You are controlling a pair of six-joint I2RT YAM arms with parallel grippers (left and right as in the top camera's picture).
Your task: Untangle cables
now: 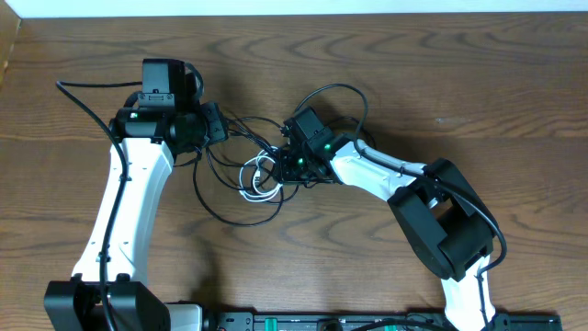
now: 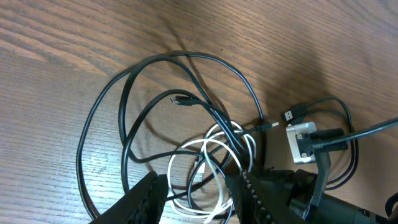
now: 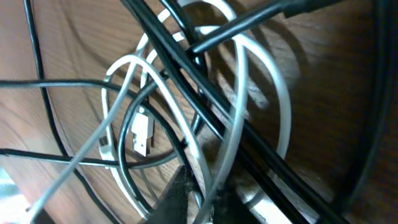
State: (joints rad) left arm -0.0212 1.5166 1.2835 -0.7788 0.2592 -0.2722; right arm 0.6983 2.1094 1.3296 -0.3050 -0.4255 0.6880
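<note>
cables are sitting in one knot mid-worktop (image 1: 478, 83), between the two arms: black cables (image 1: 219, 204) are looping wide, white cable (image 1: 258, 181) is coiling tight in the middle, strands crossing over and under each other

right pincer (image 3: 202, 202) is sitting down in the knot, jaws nearly together, looking like it's nipping one strand of the white cable (image 3: 277, 106). black cables (image 3: 186, 68) are running diagonally right past it, so I can't rule out one getting caught too

left pincer (image 2: 196, 200) is hanging at the edge of the pile, jaws partly spread. white cable (image 2: 205, 155) loops are showing in the gap, nothing clamped that I can see

handling, my read: everything is looking light, thin and floppy. pulling one strand is likely dragging the whole bundle instead of sliding free. jackets are looking smooth, probably slipping in a loose pinch. nothing fragile except maybe the plugs

where to grab: I'm favouring free ends, i.e. the white plug (image 3: 142, 134) lying inside the coil, or the black plug (image 2: 180, 99) lying on bare wood. gripping just behind a plug is giving a stop against slip, and the end can go back through the loops
</note>
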